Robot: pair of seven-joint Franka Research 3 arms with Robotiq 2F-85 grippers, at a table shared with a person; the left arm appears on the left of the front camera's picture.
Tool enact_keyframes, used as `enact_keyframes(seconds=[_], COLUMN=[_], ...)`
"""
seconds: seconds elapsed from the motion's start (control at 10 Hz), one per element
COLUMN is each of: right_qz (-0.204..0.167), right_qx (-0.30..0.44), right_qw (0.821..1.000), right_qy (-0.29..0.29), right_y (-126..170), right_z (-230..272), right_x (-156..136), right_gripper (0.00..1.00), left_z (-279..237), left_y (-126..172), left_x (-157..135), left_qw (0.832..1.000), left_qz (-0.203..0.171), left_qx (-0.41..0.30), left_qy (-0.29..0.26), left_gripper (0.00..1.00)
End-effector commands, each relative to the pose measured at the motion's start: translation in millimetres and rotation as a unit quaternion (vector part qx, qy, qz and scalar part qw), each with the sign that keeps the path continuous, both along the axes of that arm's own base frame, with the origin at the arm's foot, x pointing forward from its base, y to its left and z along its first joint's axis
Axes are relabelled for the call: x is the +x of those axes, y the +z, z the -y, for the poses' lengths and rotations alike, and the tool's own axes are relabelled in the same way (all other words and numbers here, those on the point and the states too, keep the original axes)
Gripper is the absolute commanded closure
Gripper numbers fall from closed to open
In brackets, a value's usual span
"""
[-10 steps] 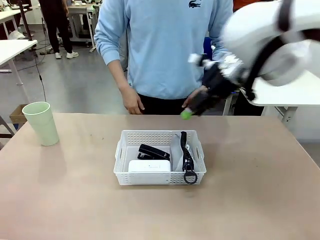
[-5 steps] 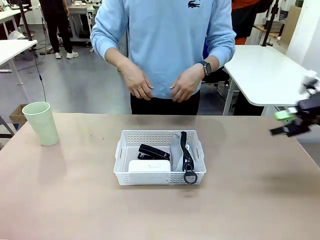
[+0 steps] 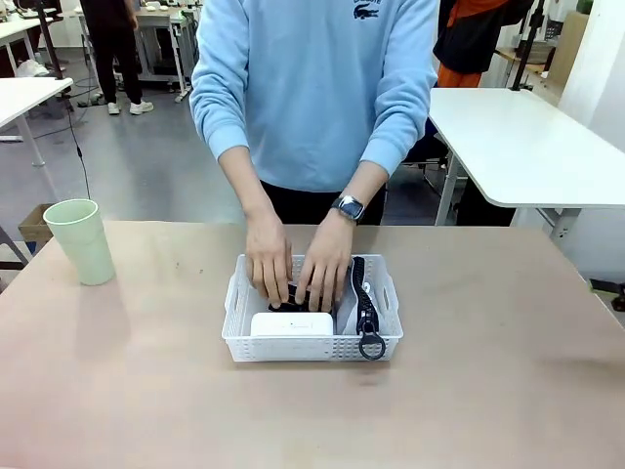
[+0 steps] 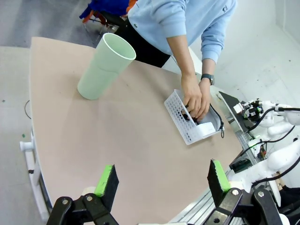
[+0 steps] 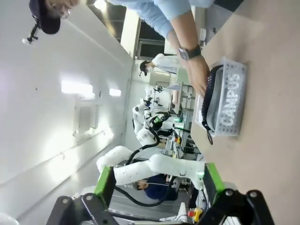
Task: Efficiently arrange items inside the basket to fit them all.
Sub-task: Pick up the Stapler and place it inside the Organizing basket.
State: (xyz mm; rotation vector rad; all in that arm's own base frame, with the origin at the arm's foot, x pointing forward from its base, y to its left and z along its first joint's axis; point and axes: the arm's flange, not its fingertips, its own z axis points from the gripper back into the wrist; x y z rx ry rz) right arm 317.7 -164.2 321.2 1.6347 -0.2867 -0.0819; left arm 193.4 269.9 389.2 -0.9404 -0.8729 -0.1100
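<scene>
1. The shallow white lattice-sided plastic basket [image 3: 311, 348] sits mid-way across the beige table [image 3: 488, 391]. The person's hands [image 3: 268, 266] reach into it, over the small black object [image 3: 292, 292].
2. Inside, the white rounded rectangular device [image 3: 291, 323] lies against the 6 o'clock wall. The grey "CAMPUS" zip pouch [image 3: 363, 305] stands on edge along the 3 o'clock wall.
3. The pale green plastic cup [image 3: 82, 240] stands upright outside the basket, well apart at 10 o'clock.
4. The left gripper [image 4: 161, 177] and right gripper [image 5: 158, 180] have jaws spread, both empty.
5. Handling: the cup is probably light, rigid, smooth and easily tipped, so pinch one wall at the rim. The pouch is probably soft, so grip its zipper edge
</scene>
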Motion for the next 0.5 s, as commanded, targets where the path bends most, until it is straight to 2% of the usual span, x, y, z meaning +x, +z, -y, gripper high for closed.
enact_keyframes(seconds=[0.0, 0.1, 0.4], right_qz=[-0.031, 0.000, 0.000], right_qx=[-0.072, 0.000, 0.000], right_qw=[0.997, 1.000, 1.000], right_qy=[-0.023, 0.000, 0.000], right_y=[-7, 0, 0], right_z=[-7, 0, 0], right_x=[26, 0, 0], right_gripper=[0.00, 0.00, 0.00], left_z=[3, 3, 3], left_y=[0, 0, 0], left_x=[0, 0, 0], left_qw=[1.000, 1.000, 1.000], left_qz=[0.014, 0.014, 0.014], left_qx=[-0.004, -0.004, -0.004], left_qy=[0.001, 0.001, 0.001], left_gripper=[0.00, 0.00, 0.00])
